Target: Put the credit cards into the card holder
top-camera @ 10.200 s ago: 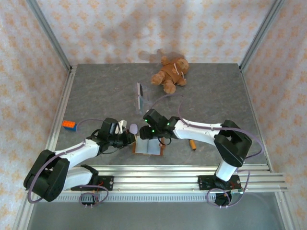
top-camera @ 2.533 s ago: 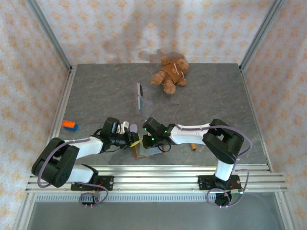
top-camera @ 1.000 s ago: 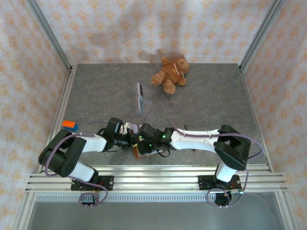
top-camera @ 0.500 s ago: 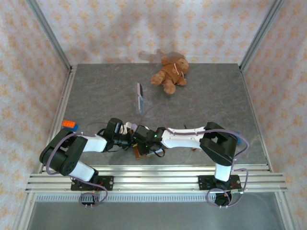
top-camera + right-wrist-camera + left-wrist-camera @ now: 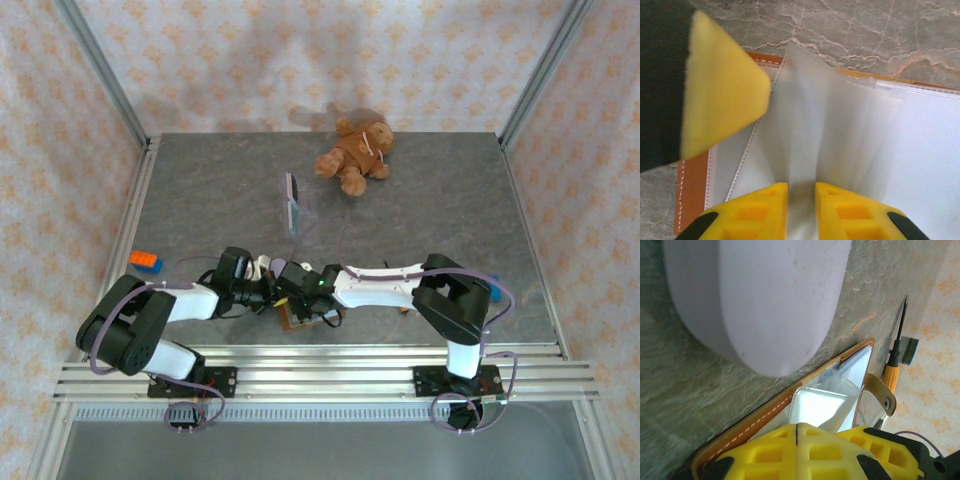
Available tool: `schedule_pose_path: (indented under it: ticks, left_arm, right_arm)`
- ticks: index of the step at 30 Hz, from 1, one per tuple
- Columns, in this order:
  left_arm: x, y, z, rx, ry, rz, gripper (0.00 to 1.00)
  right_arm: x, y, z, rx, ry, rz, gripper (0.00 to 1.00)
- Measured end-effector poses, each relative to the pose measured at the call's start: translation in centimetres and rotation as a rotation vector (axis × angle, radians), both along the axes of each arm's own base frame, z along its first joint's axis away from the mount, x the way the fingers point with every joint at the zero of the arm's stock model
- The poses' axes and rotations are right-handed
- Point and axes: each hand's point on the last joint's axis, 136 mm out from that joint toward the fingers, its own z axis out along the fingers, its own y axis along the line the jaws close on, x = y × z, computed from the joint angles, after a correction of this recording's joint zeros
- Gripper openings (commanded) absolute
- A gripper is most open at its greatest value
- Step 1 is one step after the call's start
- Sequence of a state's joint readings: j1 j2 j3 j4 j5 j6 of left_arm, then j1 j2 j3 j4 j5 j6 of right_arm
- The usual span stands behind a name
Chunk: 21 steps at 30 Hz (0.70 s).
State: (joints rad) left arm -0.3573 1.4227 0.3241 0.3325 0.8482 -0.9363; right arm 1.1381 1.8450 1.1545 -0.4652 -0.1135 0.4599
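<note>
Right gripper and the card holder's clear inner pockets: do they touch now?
Touching. In the right wrist view, a fold of the card holder clear pockets runs out from between the right gripper yellow fingers, which pinch it on both sides.

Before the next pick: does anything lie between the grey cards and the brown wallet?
A rounded lilac object lies on the grey stone table between the flat grey plastic cards and the open brown leather folding wallet. And the left tool and the right tool both crowd the wallet itself.
</note>
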Motion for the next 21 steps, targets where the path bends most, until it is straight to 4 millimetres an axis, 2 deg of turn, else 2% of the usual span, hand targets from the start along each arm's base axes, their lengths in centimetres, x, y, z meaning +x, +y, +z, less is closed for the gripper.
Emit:
schedule_pose_path:
  ticks: [10,14,16,21]
  left_arm:
    - [-1.4,1.0,-0.8,0.067,0.021,-0.013,0.0]
    - [-1.3,0.9,-1.0,0.065,0.014,-0.026,0.0]
    - [-1.2,0.8,-1.1,0.059,0.014,-0.032,0.0]
    - [-1.0,0.6,-1.1,0.052,0.007,-0.04,0.0]
  right_arm:
    - [0.1,-0.1,-0.1,-0.006,-0.003,-0.002,0.17]
    - [0.2,-0.2,-0.1,-0.013,-0.013,-0.007,0.24]
    - [0.3,-0.4,0.1,-0.02,-0.025,-0.01,0.32]
    - [0.7,-1.3,2.5,-0.016,-0.066,-0.02,0.5]
